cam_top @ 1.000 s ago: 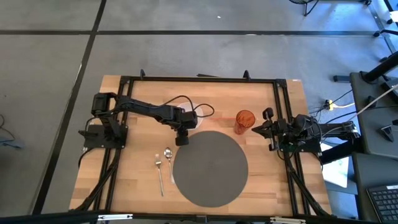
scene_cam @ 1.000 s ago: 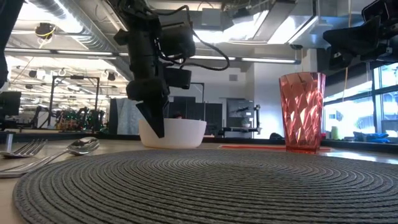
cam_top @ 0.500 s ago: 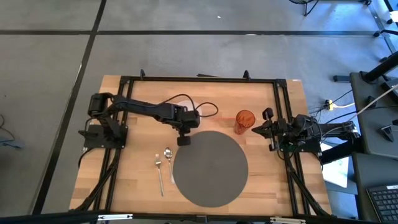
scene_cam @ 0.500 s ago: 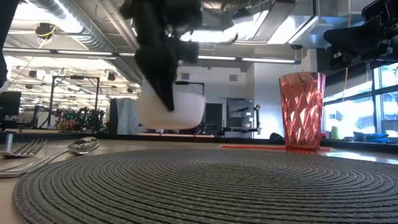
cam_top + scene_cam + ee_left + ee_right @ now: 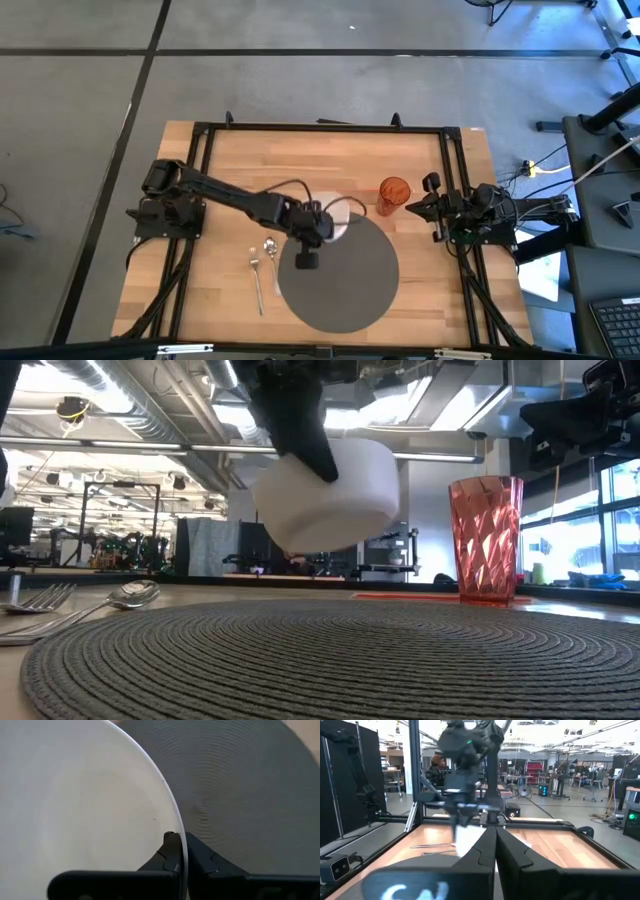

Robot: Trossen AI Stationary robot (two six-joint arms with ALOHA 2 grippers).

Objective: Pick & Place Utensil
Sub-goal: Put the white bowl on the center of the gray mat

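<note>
Left end effector (image 5: 307, 259) clamped on the white bowl (image 5: 325, 497) rim, lifted over the round mat (image 5: 350, 285); spoon (image 5: 271, 251) and fork (image 5: 256, 278) lie just off mat's edge, handles pointing away from bowl, nearest left arm. Right end effector (image 5: 492, 851) closed, empty, parked by red cup (image 5: 393, 195)

Both arms were dark, near black, built of slim jointed links on blocky bases bolted to a black tube frame around the table. The left arm (image 5: 230, 196) carried a thin black cable that looped free above its wrist block. The left gripper (image 5: 179, 854) ended in two matte black fingers with angular, stepped inner faces, set on a flat black crossbar. The right arm (image 5: 470, 212) was a compact black cluster with black cables and a yellow-tipped one trailing off to the right. The right gripper (image 5: 496, 840) had two long, tapering black fingers, and pale lettering showed on its body.
</note>
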